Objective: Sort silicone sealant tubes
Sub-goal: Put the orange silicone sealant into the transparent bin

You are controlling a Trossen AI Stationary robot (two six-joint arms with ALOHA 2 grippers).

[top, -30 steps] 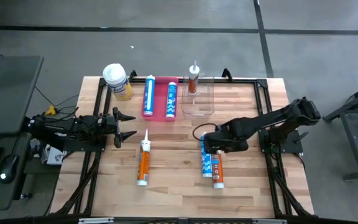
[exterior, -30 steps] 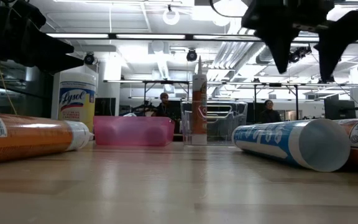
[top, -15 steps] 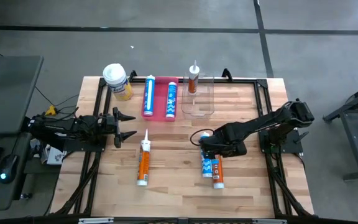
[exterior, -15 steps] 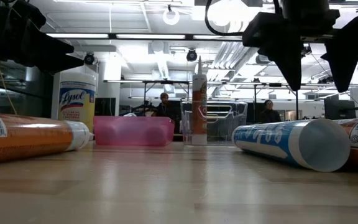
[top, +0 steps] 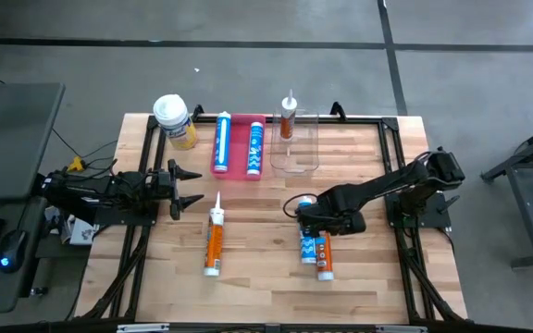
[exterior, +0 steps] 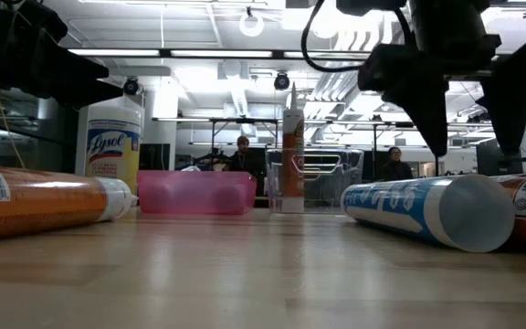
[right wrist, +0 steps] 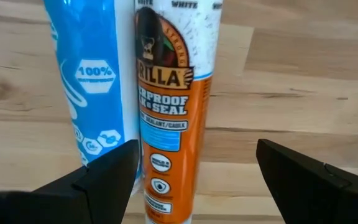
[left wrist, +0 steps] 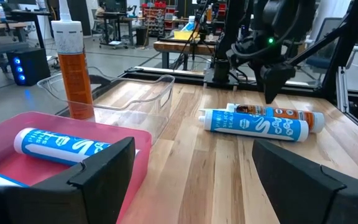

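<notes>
My right gripper (exterior: 473, 128) hangs open and points down just above a blue sealant tube (top: 306, 245) and an orange one (top: 324, 259), which lie side by side on the table at the near right. In the right wrist view the orange tube (right wrist: 169, 106) lies between the fingers and the blue tube (right wrist: 82, 81) beside one finger, both untouched. Another orange tube (top: 214, 240) lies near the table's middle. Two blue tubes (top: 221, 143) (top: 256, 148) lie in a pink tray (top: 239, 173). One orange tube (top: 288, 116) stands upright in a clear container (top: 296, 165). My left gripper (top: 191, 186) waits open at the left edge.
A squat yellow jar with a white lid (top: 174, 120) stands at the far left corner. A black frame (top: 378, 120) runs along the table's edges. Bare wood lies between the middle orange tube and the right pair. People sit in the room behind (exterior: 242, 146).
My right gripper has come down toward the blue and orange tubes at the near right, staying open and tipping a little more upright. The tubes have not moved.
</notes>
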